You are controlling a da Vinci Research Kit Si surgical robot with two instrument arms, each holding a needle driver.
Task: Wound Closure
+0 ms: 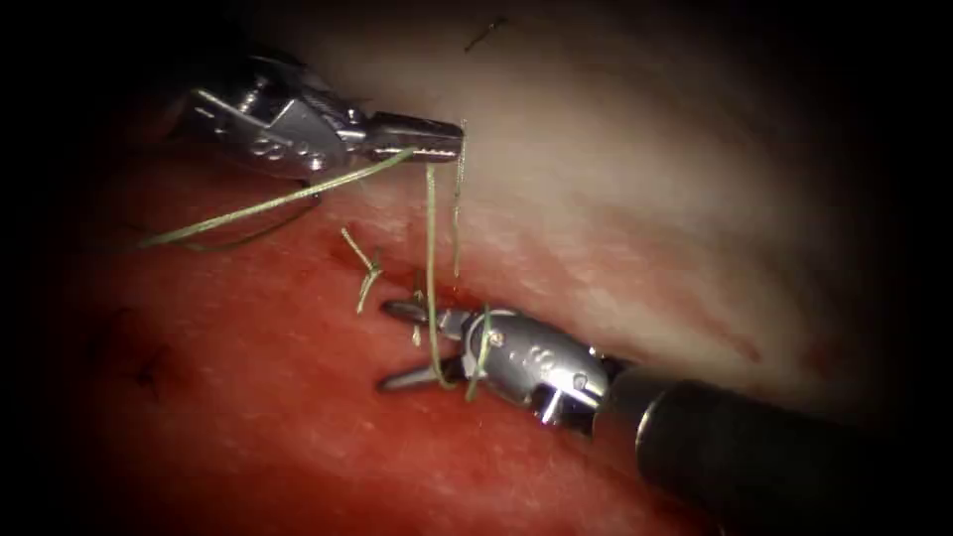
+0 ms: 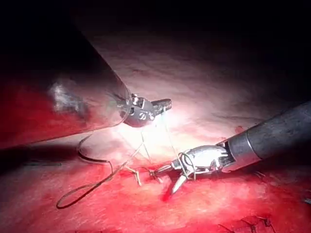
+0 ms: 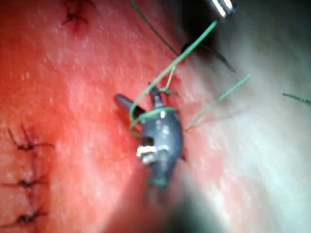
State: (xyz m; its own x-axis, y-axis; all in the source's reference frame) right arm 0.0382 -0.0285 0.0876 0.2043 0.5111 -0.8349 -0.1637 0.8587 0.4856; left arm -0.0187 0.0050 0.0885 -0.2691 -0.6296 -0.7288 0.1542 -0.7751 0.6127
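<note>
We see the left tool clenched on the thread above the cut, w/ strands dropping straight down to the wound. The right tool sits at the cut w/ jaws spread, gripping nothing; the thread loops round it just behind the jaws. A long tail trails off to the left over the tissue. We can't make out the needle.

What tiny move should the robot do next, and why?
Probably the right tool should reach its open jaws to the short thread end by the cut and grip it: the thread is looped round that tool, and the left tool holds the thread above.
</note>
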